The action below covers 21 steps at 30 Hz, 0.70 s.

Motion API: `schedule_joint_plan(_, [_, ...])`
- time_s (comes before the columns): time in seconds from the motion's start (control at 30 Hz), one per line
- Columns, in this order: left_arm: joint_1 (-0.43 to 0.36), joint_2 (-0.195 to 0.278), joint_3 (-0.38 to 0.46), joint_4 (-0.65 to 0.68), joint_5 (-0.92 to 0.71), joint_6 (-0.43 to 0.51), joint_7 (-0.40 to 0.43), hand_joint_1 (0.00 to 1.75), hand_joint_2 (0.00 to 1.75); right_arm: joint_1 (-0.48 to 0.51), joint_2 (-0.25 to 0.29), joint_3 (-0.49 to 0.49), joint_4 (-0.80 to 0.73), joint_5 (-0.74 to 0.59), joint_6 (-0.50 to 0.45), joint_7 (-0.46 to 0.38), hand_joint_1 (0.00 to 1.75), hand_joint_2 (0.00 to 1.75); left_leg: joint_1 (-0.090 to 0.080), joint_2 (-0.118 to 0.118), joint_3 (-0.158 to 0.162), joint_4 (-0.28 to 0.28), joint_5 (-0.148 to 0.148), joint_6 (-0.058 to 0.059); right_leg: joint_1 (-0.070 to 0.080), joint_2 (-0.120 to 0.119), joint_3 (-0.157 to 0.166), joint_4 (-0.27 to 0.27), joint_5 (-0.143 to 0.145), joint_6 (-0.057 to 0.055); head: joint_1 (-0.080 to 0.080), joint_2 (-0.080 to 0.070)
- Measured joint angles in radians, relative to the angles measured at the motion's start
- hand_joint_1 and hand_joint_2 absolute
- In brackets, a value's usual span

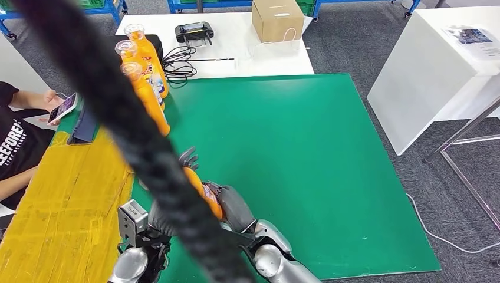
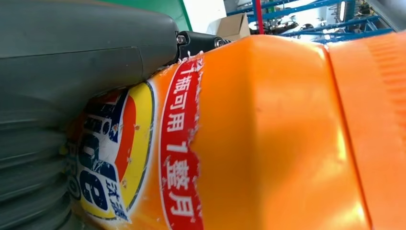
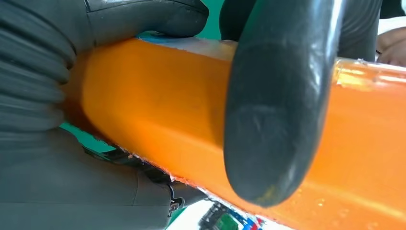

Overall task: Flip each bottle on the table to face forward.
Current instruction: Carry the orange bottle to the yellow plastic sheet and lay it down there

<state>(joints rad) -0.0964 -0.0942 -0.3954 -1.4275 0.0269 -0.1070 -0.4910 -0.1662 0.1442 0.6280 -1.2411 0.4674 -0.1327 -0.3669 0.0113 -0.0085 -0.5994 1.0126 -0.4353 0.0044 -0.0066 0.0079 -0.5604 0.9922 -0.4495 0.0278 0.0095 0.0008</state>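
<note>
partway through by the look of it: three bottles [image 1: 143,71] standing in a row at the far left of the tabletop [image 1: 306,165], apparently sorted though their labels are hard to read from here; a fourth bottle [image 1: 206,197] in mid-handling at the near left, above the green mat and partly hidden behind a black cable [image 1: 135,141]. left hand [image 2: 72,96] and right hand [image 3: 62,158] both clamped on that bottle, fingers [image 3: 277,105] wrapped across its body, thumb pressed on the other side. orange, glossy, flat-sided plastic; blue, yellow and red label [image 2: 119,158] with a torn edge, seen in the left wrist view. turning and setting down likely left to do
</note>
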Motion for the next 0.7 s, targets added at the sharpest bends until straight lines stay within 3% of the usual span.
schedule_joint_plan(0.4, [0.005,0.002,0.003,0.000,0.010,0.000,0.000,0.00,1.75,-0.023,-0.005,0.026,0.022,0.000,-0.001,0.004,1.74,1.75,0.000,0.000,0.000,0.000,0.000,0.000,0.000,0.000,0.000,0.000,0.000,0.000,0.000,0.000])
schedule_joint_plan(0.53, [0.005,0.002,0.004,0.000,0.019,-0.001,-0.001,1.71,1.75,-0.027,-0.006,0.029,0.029,-0.004,0.000,0.004,1.75,1.75,0.000,0.000,0.000,0.000,0.000,0.000,0.000,0.000,0.000,0.000,0.000,0.000,0.000,0.000])
schedule_joint_plan(0.7, [0.008,0.002,0.005,0.000,0.042,0.002,-0.009,1.75,1.75,-0.029,-0.007,0.030,0.037,-0.011,0.000,0.004,1.75,1.75,0.000,0.000,0.000,0.000,0.000,0.000,0.000,0.000,0.000,0.000,0.000,0.000,0.000,0.000])
